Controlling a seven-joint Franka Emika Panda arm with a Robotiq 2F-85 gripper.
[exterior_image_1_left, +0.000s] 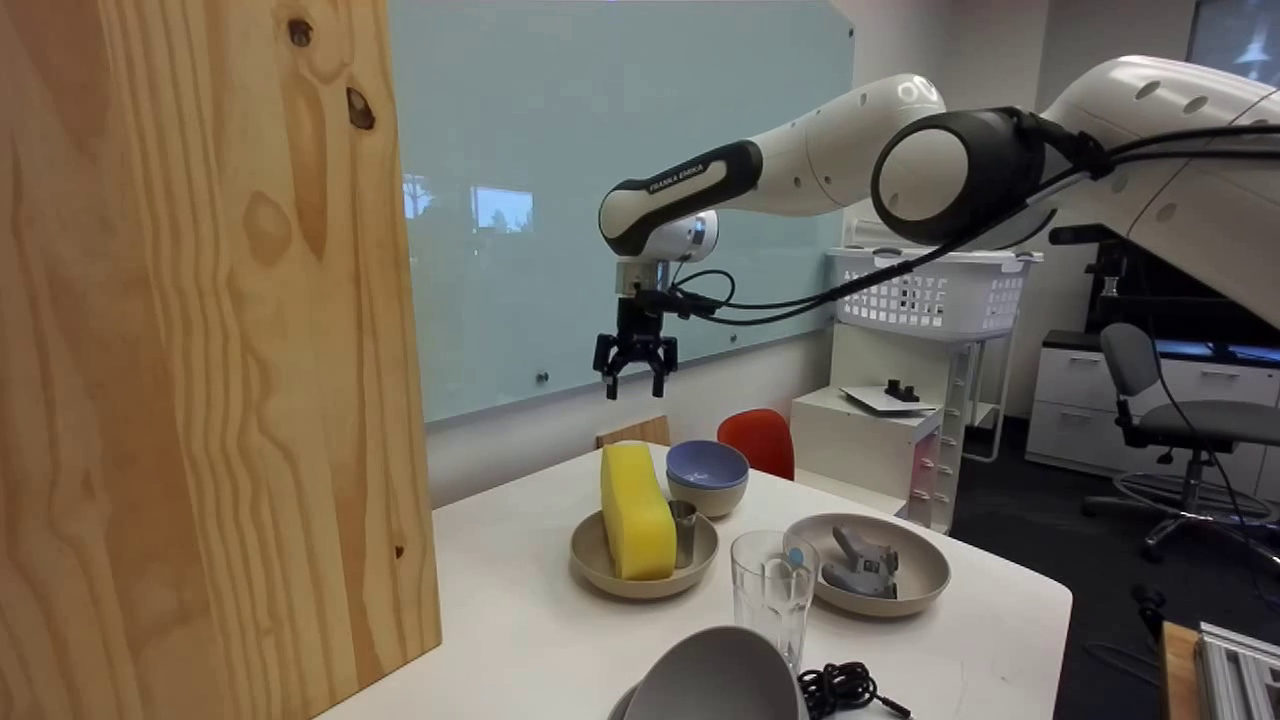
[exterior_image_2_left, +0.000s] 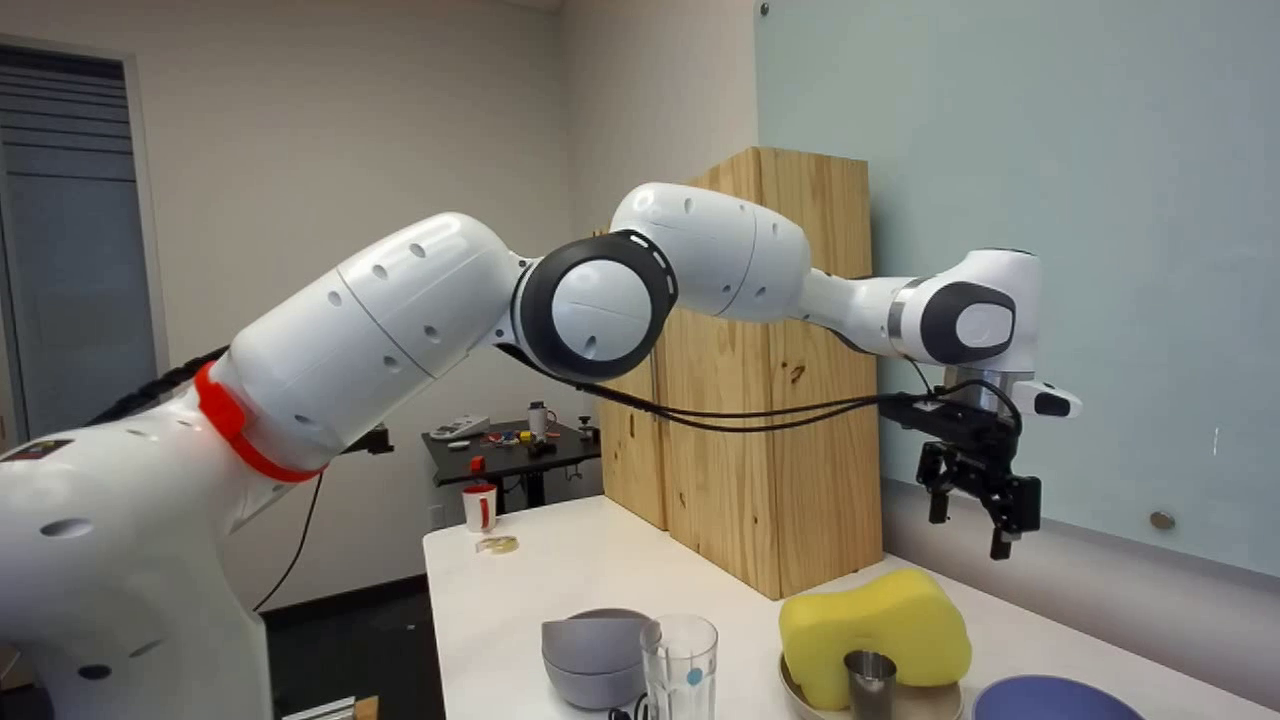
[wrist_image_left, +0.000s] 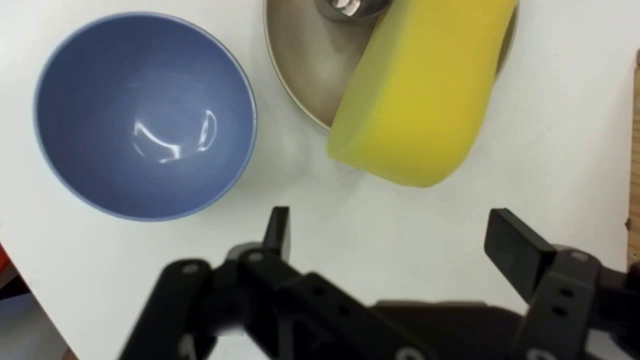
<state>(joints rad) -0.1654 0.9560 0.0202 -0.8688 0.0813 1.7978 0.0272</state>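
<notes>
Evidently the gripper (exterior_image_1_left: 635, 390) hung empty, jaws wide — a positioning step, seemingly; the yellow block (exterior_image_1_left: 640, 520) stood in the beige dish (wrist_image_left: 315, 65); any descent likely called for lining up first.

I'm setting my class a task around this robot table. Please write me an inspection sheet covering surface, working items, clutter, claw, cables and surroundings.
Surface: white table, bearing dishes and loose items.
Working items: yellow sponge-like block in a beige dish with an upright metal cup; whether block and cup touch is unclear. Blue bowl stacked in a pale bowl.
Clutter: clear glass, grey bowls, white-and-red mug, and a grey controller-like object in a second dish.
Claw: open, above the table.
Held in claw: nothing seen.
Cables: black cables slung along the arm; a coiled black cord by the glass.
Surroundings: tall wooden boxes, glass board, white laundry basket, grey swivel chair.
</notes>
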